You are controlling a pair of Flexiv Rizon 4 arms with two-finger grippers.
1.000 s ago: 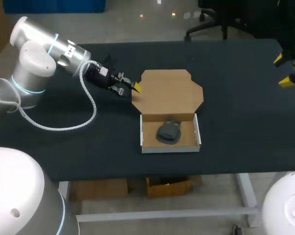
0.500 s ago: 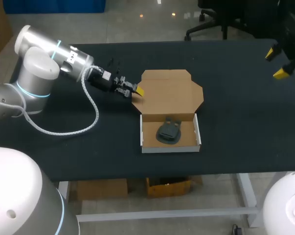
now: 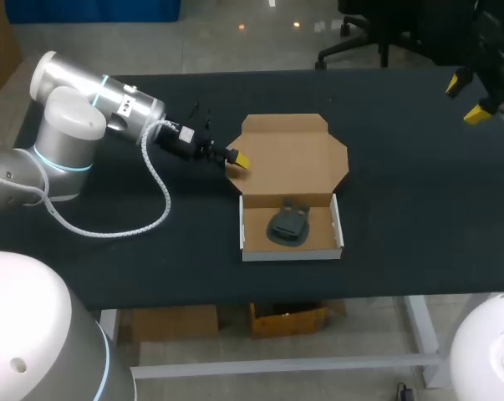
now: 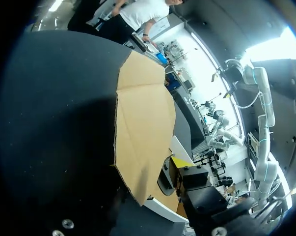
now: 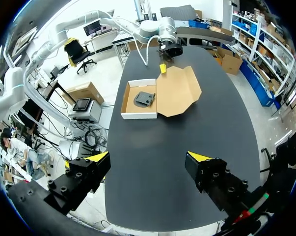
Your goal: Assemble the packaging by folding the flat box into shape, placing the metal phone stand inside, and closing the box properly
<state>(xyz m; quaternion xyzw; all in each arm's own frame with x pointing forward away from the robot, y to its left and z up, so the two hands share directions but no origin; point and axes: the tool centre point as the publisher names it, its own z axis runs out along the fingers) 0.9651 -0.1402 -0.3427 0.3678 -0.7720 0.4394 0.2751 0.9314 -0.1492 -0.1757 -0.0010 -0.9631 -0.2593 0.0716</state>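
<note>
The cardboard box lies mid-table with its brown lid [image 3: 293,157] folded back flat. Its white-walled tray [image 3: 245,227] holds the dark metal phone stand [image 3: 287,224]. My left gripper [image 3: 239,159] is at the lid's left corner, half open. In the left wrist view the lid [image 4: 143,128] runs in between the fingers; one yellow tip [image 4: 179,161] shows over it and the other is hidden. My right gripper [image 3: 473,96] hangs open over the table's far right corner, far from the box [image 5: 138,98]. In its own view its tips stand wide apart [image 5: 148,160] with nothing between.
The black table [image 3: 402,217] is bare around the box. The left arm's white cable [image 3: 155,188] loops down onto the table to the left of the lid.
The left gripper has slid right onto the lid's left corner, and its fingers have drawn closer together. The right gripper has drifted slightly left and farther back.
</note>
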